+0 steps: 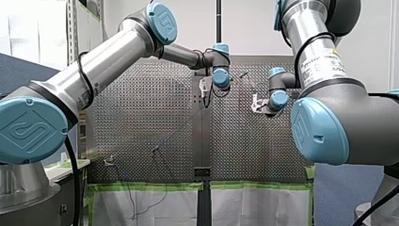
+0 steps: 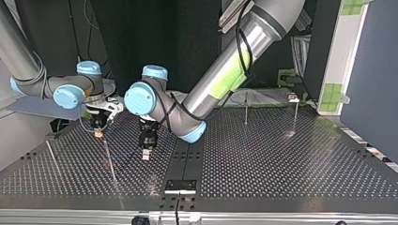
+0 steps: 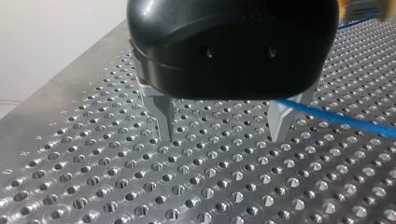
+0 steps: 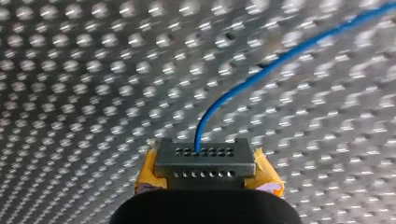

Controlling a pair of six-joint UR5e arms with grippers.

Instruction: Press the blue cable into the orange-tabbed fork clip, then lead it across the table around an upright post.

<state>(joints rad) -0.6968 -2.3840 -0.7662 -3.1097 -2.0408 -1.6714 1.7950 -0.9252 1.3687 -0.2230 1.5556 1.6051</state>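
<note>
Now my right hand point(image 4: 205, 161) is clamped on the blue cable point(image 4: 261, 71) above the tabletop point(image 3: 140, 186). My left hand point(image 3: 223, 135) is apart, cable beside it. Not clipped yet, I guess; left must pinch next.

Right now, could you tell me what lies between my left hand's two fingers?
Only bare perforated table shows between the left hand's fingers, in the left wrist view; the blue cable reaches one finger but does not enter the gap.

I see a white wall point(image 1: 249, 28) behind the perforated table point(image 1: 141, 122), white sheets point(image 1: 254, 207) edged in green tape point(image 1: 141, 187) below it, dark backdrop point(image 2: 187, 37) in the top view, grey-blue panel point(image 2: 371, 70) at its right
</note>
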